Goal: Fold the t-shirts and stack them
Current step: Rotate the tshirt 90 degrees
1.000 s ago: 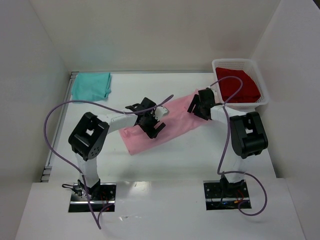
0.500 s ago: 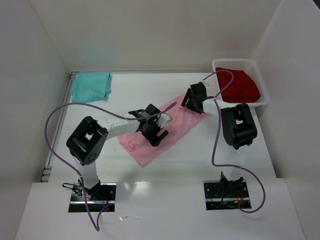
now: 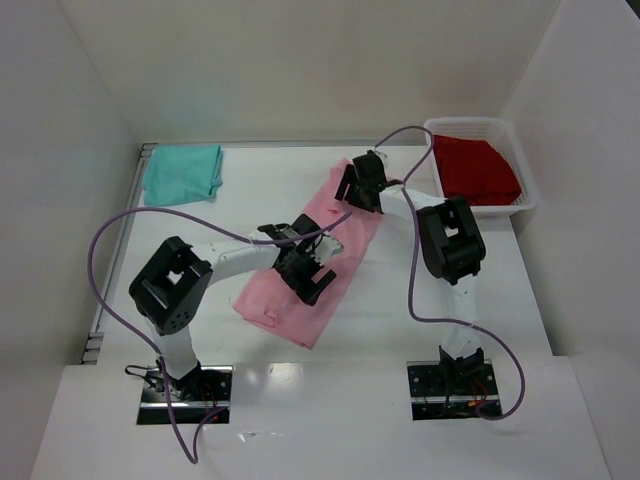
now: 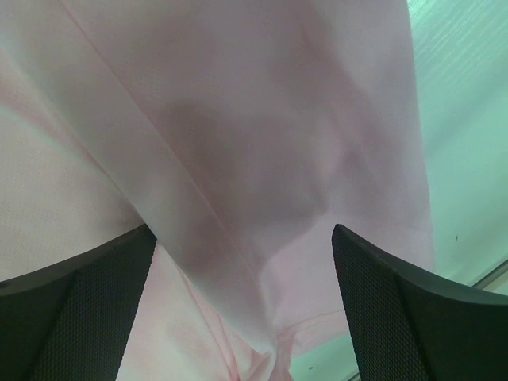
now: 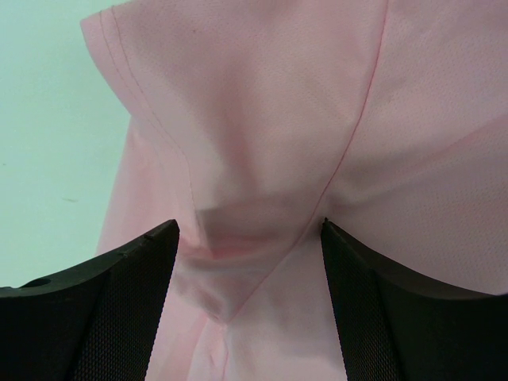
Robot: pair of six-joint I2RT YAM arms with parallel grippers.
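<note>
Pink shirt (image 3: 290,305) lies mid-table as a long slanted strip, seemingly half folded. Teal shirt (image 3: 182,172) sits folded far left; red shirt (image 3: 478,168) waits in the basket (image 3: 528,200). Left gripper (image 3: 305,270) hangs wide open over the pink cloth; right gripper (image 3: 358,185), jaws apart, presses its far end.

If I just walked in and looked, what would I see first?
The big pink shirt lying slantwise in the middle, with the left tool on its middle and the right tool at its far end. Then the bright far corners: a folded teal shirt on the left, a red shirt in a white basket on the right.
</note>
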